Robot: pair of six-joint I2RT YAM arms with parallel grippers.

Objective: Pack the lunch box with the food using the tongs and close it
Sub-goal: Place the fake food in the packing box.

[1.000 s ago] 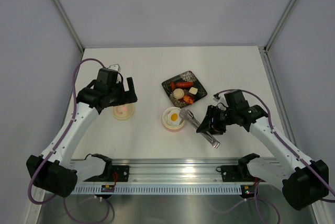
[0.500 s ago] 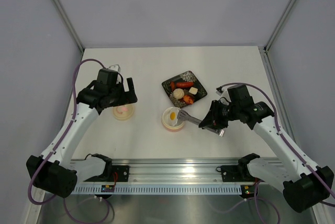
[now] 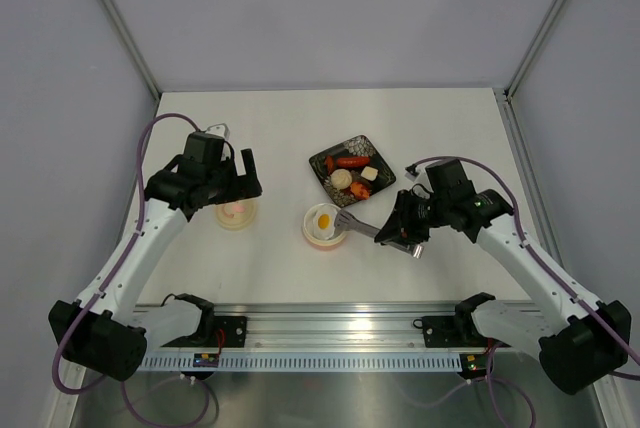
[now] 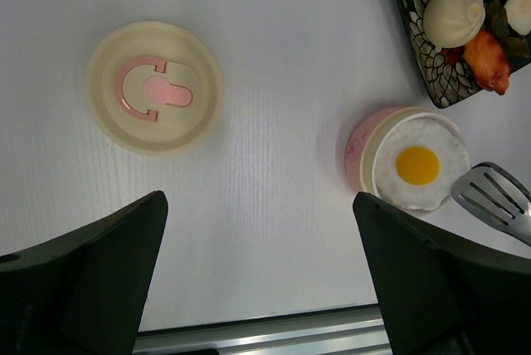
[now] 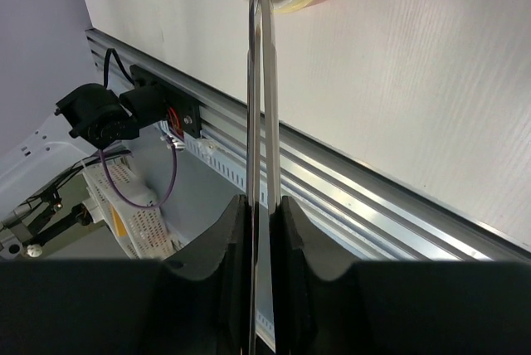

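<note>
Silvery tongs are sitting clamped in the right gripper, tips reaching the lunch box holding the fried egg; the left gripper is hovering, jaws wide apart, near the lid.

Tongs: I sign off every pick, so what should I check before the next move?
1. Thin silvery metal tongs held between fingers of right gripper: ok.
2. Tong arms spread for a pick: not ok, nearly together.
3. White fried egg in round cream lunch box: ok.
4. Black square tray emptied: not ok, holds red sausage and other pieces.
5. Round cream lid lying free, apart from box: ok.
6. Left gripper open: ok.
</note>
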